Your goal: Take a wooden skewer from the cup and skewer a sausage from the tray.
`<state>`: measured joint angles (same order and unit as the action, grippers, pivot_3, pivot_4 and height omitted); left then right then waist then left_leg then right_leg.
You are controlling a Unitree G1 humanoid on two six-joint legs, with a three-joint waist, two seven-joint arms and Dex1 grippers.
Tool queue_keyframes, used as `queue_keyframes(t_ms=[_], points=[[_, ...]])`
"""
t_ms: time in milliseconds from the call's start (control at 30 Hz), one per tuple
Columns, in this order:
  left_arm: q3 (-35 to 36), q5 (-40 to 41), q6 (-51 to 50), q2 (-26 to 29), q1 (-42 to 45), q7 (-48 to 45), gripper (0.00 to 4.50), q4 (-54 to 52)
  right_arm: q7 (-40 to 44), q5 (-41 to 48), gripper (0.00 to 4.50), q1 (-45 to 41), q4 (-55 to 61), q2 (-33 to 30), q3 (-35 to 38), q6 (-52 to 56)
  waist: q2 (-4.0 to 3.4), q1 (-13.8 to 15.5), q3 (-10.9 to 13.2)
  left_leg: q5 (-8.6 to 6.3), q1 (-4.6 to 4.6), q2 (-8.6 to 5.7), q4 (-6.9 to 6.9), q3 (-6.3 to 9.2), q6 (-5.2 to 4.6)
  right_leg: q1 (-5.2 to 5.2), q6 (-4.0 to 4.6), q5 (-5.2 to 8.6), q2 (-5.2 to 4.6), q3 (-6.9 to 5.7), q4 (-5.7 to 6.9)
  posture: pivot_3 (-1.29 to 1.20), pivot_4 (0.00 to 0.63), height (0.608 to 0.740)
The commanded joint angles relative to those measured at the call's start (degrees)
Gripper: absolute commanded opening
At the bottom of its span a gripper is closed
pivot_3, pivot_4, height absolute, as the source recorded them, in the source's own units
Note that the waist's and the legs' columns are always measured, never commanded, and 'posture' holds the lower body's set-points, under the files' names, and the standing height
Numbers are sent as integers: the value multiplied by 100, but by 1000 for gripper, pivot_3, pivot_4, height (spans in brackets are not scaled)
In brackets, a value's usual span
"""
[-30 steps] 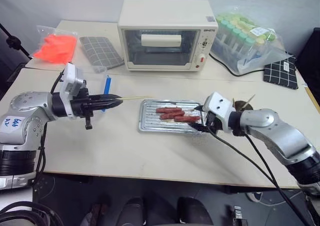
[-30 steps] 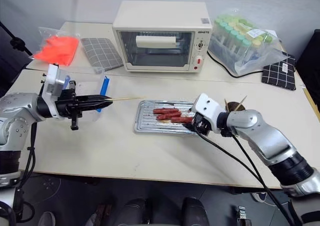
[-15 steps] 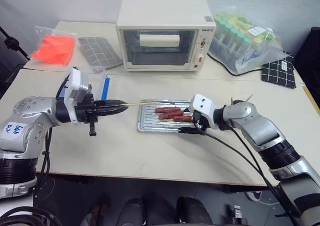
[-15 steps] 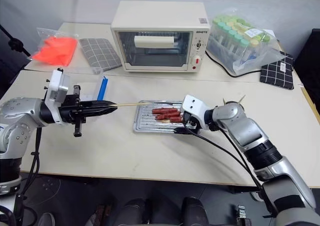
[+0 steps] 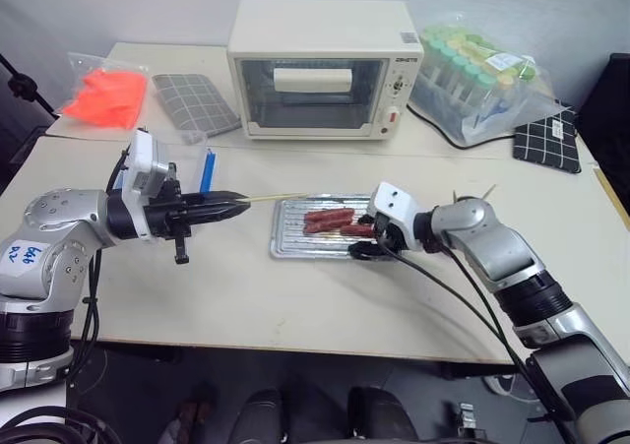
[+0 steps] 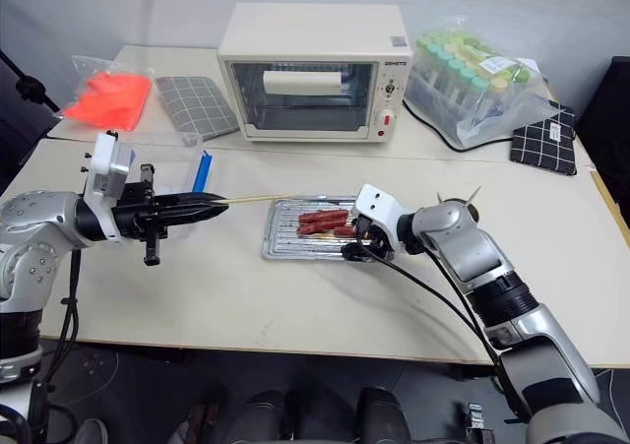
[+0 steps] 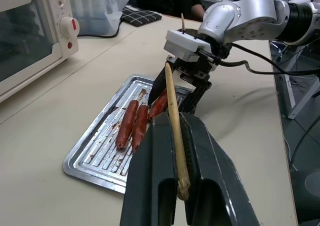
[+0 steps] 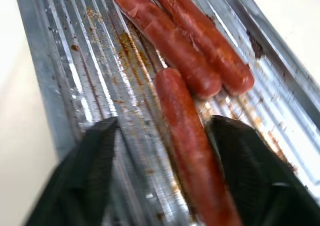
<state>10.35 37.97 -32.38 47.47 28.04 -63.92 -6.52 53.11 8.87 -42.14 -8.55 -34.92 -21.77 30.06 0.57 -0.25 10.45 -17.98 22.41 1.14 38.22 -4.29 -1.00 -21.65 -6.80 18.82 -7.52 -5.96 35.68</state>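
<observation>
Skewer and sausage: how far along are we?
Done: the left gripper holds a wooden skewer, aimed at the tray. In hand: the right gripper straddles one sausage, jaws apart, not clamped. Left: grip it and push it onto the skewer.

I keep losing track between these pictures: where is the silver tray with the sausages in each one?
Left eye view: tray, centre, before the oven.
Right eye view: centre.
Left wrist view: past the wooden skewer, tray.
Right wrist view: tray under the claw.
Shared landmark: three sausages.
</observation>
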Motion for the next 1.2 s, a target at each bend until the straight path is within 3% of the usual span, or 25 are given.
queue_keyframes(t_ms=[33, 533, 1133, 1200], points=[[119, 70, 81, 0, 122, -58, 0, -16, -51, -168, 2002, -15, -93, 11, 179, 55, 0, 0, 0, 0, 0, 0, 0, 0, 0, 0, 0, 0, 0, 0, 0, 0, 150, 740], [66, -15, 212, -109, 185, -164, 0, 154, 70, -57, 2002, -391, -367, 356, 425, 681, 0, -5, 0, 0, 0, 0, 0, -1, 1, 1, 0, 0, 1, 0, 1, 0, 150, 740], [78, -24, 303, -167, 157, -118, 0, 201, 250, -371, 2002, -397, -645, 623, 242, 513, 0, -109, 0, 2, -5, 2, 0, -2, 4, 0, 0, 0, 1, -1, 9, 0, 150, 740], [76, -24, 301, -174, 154, -115, 0, 204, 235, -400, 1368, -358, -644, 620, 244, 505, 0, -129, 0, 2, -5, 1, 0, -2, 4, 0, 0, 0, 2, -2, 10, 0, 150, 740]])
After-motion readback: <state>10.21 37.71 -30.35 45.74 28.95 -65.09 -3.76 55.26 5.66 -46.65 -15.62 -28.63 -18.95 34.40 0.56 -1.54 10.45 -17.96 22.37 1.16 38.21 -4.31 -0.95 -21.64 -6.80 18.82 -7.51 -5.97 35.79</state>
